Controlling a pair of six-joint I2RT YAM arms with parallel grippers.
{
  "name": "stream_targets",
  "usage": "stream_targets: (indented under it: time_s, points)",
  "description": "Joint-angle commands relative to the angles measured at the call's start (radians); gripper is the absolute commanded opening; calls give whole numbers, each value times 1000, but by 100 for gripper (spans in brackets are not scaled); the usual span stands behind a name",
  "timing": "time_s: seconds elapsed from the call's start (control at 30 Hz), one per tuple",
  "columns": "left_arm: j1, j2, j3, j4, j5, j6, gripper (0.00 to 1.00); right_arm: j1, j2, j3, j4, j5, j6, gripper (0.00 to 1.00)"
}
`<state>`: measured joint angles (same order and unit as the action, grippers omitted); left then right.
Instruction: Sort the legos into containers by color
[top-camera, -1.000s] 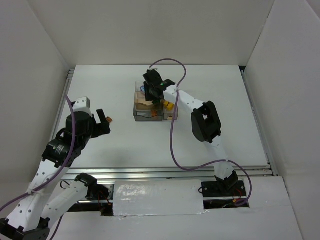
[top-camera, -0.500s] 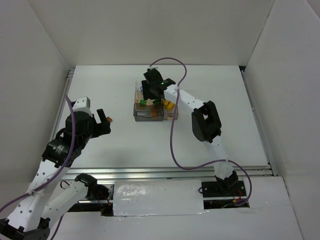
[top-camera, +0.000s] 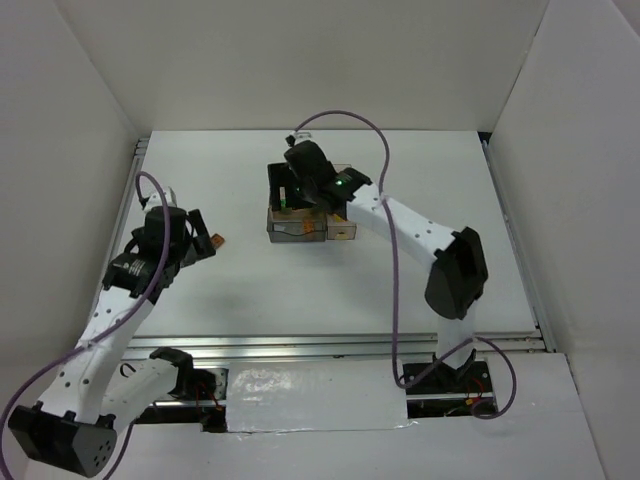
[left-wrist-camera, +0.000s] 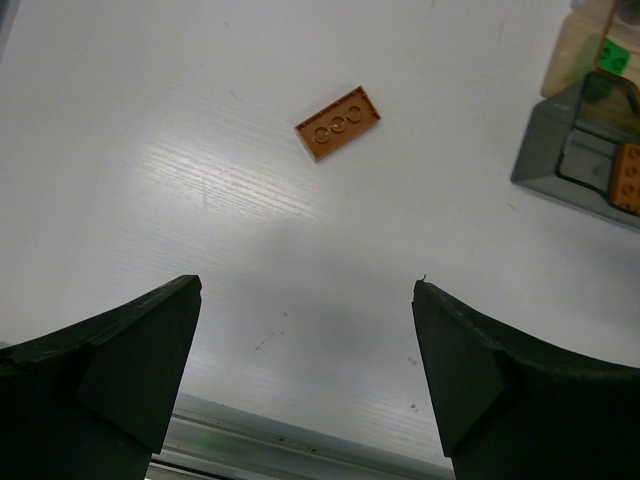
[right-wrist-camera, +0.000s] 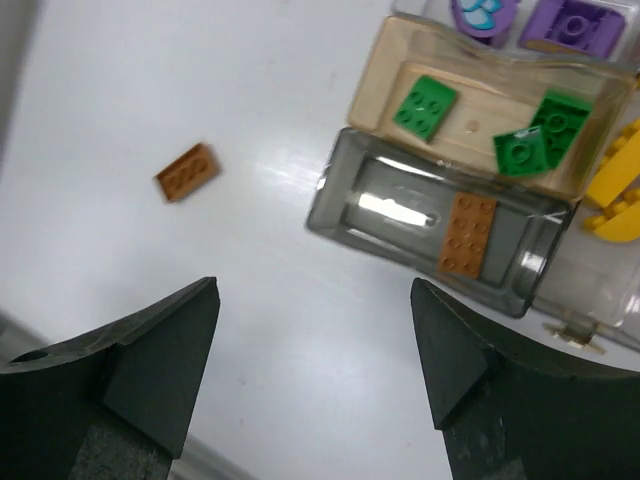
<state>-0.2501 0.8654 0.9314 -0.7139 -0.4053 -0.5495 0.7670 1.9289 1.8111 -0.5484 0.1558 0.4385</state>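
We had our left gripper (left-wrist-camera: 305, 290) gaping wide, holding nothing, with a loose orange-brown lego (left-wrist-camera: 338, 122) upper middle of its frame. Right gripper (right-wrist-camera: 312, 290) was spread apart, empty too. The containers (right-wrist-camera: 325, 205) sat upper right of its view, green legos (right-wrist-camera: 426, 107) in the tan bin (right-wrist-camera: 368, 80).

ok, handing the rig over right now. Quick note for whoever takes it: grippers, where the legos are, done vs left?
Left gripper: open, empty, above the table near the loose orange-brown brick.
Right gripper: open, empty, over the table beside the grey bin.
Done: three green bricks in the tan bin; one orange-brown brick in the grey bin; purple pieces and yellow pieces in their own compartments.
Left: the loose brick lies flat on the table, apart from the bins. It likely belongs in the grey bin. No other loose brick in view.
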Motion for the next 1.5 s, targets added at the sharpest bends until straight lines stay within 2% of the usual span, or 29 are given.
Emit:
stream_targets:
  time_s: [0.0,0.07,0.2,0.3,0.37,0.43,0.5,0.6,0.67,0.73,0.8,0.87,0.93,1.2,1.47]
  points:
    - [87,63,12,43,63,-29,100,17,-174,-160,71,-47,49,85]
    - [138,101,9,63,114,-47,100,29,-281,-258,91,-71,42,85]
    - [150,191,-2,186,161,-157,100,32,-451,-427,107,-151,26,85]
    - [150,367,55,228,177,-211,100,32,-602,-566,137,-205,17,85]
    - [153,520,142,130,119,-303,100,32,-709,-658,160,-213,28,85]
    - [152,642,225,-2,61,-481,99,34,-793,-738,183,-229,38,92]
    - [150,687,262,-57,31,-663,100,32,-833,-777,196,-257,49,93]
    - [144,733,286,-98,-36,-832,99,38,-898,-818,171,-277,54,93]
    - [144,789,309,-117,-53,-881,99,40,-927,-851,162,-280,62,93]
    - [147,849,380,-133,-41,-874,100,43,-981,-887,183,-286,81,93]
    - [146,960,476,-232,-33,-897,99,43,-1025,-944,217,-300,94,93]
    - [146,1029,510,-248,-15,-902,99,45,-1039,-970,220,-299,104,93]
    - [147,1037,488,-202,8,-891,99,51,-1042,-974,212,-298,108,93]
    - [176,1032,449,-15,25,-630,100,57,-1044,-1001,231,-317,121,96]
    - [219,1051,376,91,74,-538,100,60,-1022,-984,242,-331,129,96]
